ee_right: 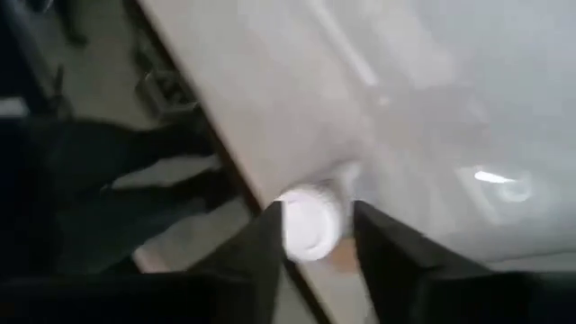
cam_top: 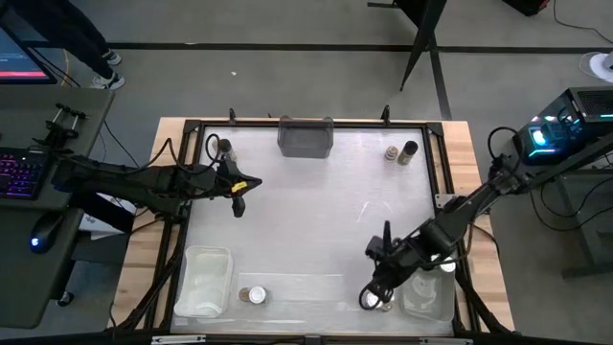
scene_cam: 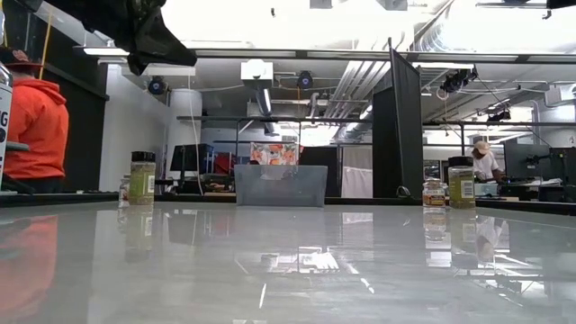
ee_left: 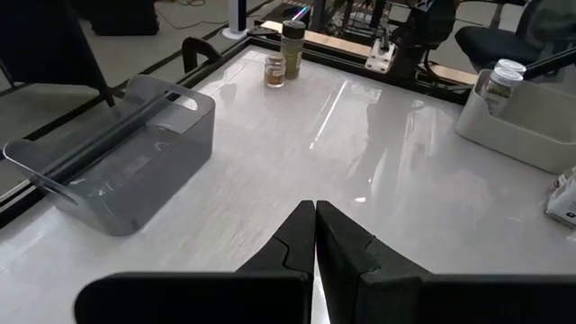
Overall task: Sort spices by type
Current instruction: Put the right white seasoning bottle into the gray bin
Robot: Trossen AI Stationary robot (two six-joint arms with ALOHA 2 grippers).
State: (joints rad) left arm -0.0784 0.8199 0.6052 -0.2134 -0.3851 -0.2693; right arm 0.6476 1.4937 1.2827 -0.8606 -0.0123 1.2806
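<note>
A white-lidded spice jar (ee_right: 310,223) stands by the table's near edge (cam_top: 374,301), just left of a clear bin (cam_top: 429,295). My right gripper (cam_top: 376,284) hovers over it, open and pointing steeply down. Its fingers (ee_right: 270,238) stand on either side of the lid, and the blurred view shows no contact. My left gripper (ee_left: 315,236) is shut on nothing above the table's left-middle (cam_top: 239,189). Two jars (cam_top: 391,153) (cam_top: 410,150) stand at the far right, two (cam_top: 225,147) at the far left, and another (cam_top: 252,295) near the front.
A grey bin (cam_top: 306,136) sits at the middle of the far edge. A second clear bin (cam_top: 203,280) sits at the near left. The right clear bin (ee_left: 522,121) holds white-lidded jars (ee_left: 504,76). A person in orange (scene_cam: 31,135) is beyond the table.
</note>
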